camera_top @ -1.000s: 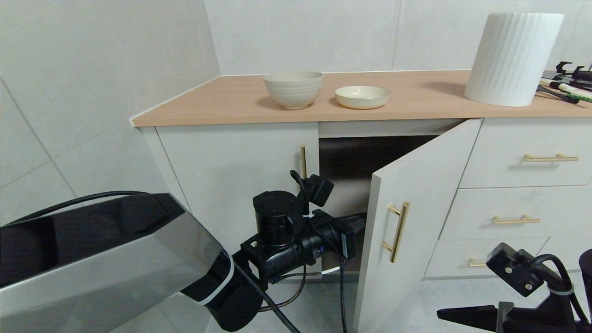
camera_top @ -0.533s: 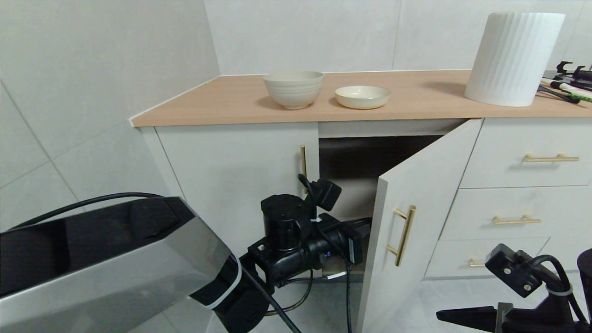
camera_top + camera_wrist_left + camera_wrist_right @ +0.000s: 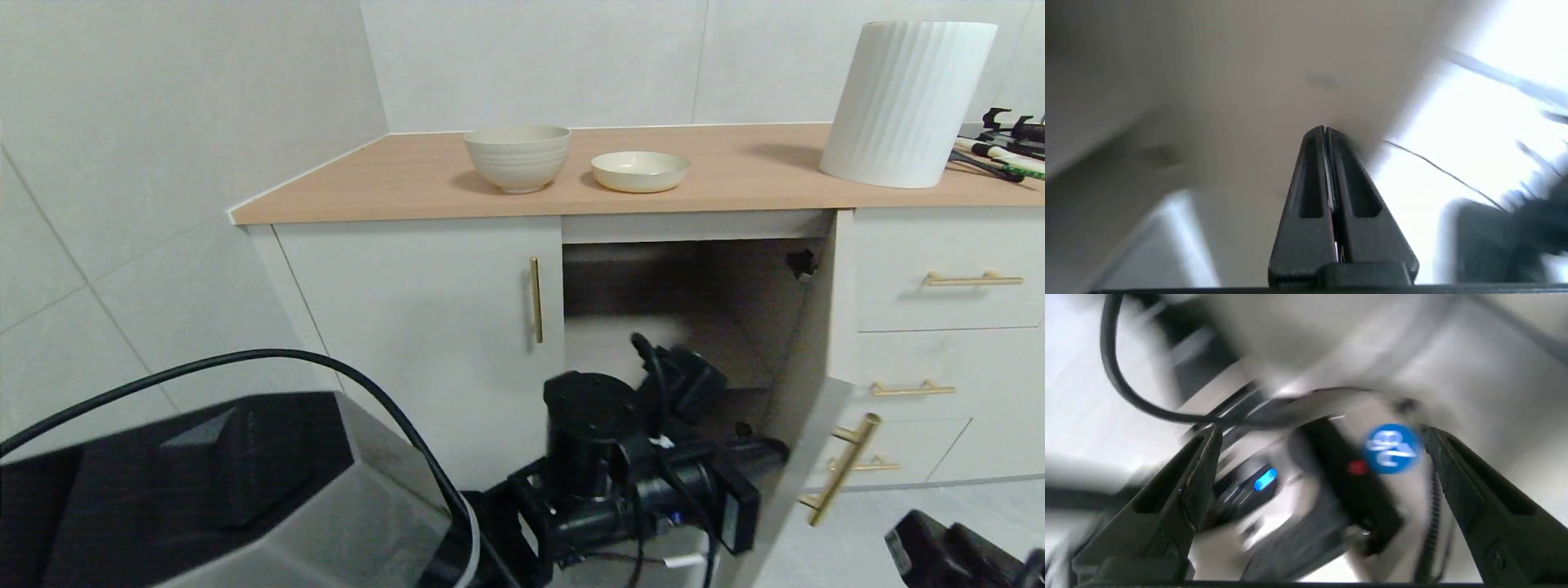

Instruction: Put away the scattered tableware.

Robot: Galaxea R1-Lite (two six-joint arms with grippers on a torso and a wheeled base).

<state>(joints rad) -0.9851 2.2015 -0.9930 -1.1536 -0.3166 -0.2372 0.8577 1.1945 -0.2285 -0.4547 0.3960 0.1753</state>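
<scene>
Two pieces of tableware are sitting on the wooden counter [image 3: 735, 175]: one deep cream bowl [image 3: 517, 157] and, just to its right, one shallow cream dish [image 3: 640, 171], near each other but not touching. One tall white ribbed container [image 3: 906, 102] is standing farther right, with a few dark-handled tools [image 3: 1000, 151] lying at the far right edge; they are too small to count.

Below the counter, two cabinet doors are showing. The left door [image 3: 416, 327] is sitting closed and the right door [image 3: 804, 457] is standing wide open, each carrying one gold bar handle.

The left gripper [image 3: 1325, 132] is hanging low in front of the open compartment, near the open door, with its fingers pressed together and nothing between them. The right gripper [image 3: 1323, 449] is holding its fingers wide apart. A round blue sticker [image 3: 1392, 449] is showing on dark gear beyond them, its print too blurred to read.
</scene>
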